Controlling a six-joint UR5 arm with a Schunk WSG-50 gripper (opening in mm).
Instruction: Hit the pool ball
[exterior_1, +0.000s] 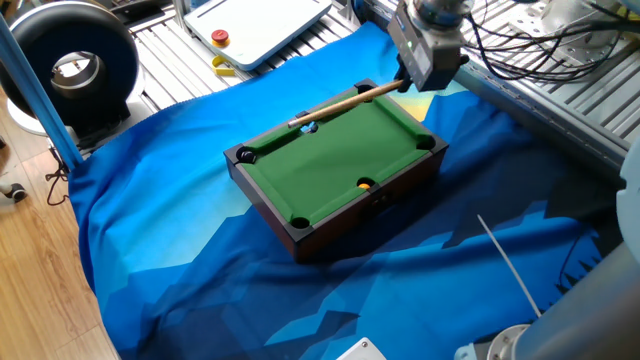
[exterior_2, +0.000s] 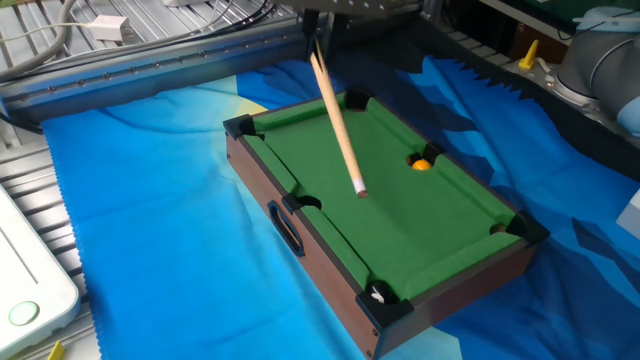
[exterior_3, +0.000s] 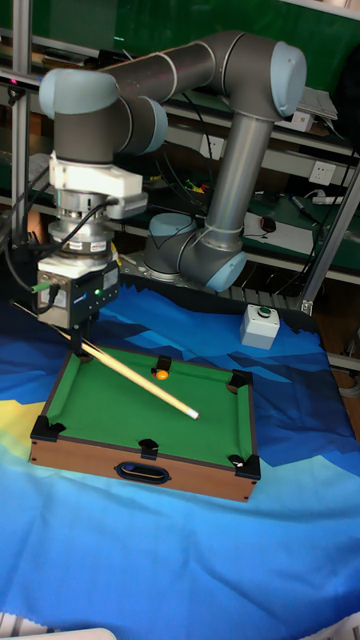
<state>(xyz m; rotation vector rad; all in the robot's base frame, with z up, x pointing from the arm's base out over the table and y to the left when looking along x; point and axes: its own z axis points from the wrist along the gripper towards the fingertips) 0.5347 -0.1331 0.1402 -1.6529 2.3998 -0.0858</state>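
Observation:
The miniature green-felt pool table (exterior_1: 330, 165) (exterior_2: 420, 235) (exterior_3: 105, 405) lies on a blue cloth. My gripper (exterior_1: 408, 82) (exterior_3: 78, 338) hangs over one short end, shut on the butt of a wooden cue stick (exterior_1: 345, 103) (exterior_2: 338, 120) (exterior_3: 135, 376). The cue slants down across the felt, and its tip (exterior_2: 360, 192) hovers near the middle of the table. An orange-yellow ball (exterior_1: 365, 184) (exterior_2: 421, 164) (exterior_3: 160, 373) rests by a side pocket. A pale ball (exterior_2: 377, 293) sits in a corner pocket. No black pool ball shows in any view.
A white box with a button (exterior_3: 262, 325) stands behind the table. At the back are a white tray (exterior_1: 255, 25) and a black ring-shaped device (exterior_1: 70, 65). A thin white rod (exterior_1: 505, 262) lies on the cloth. Metal racks edge the workspace.

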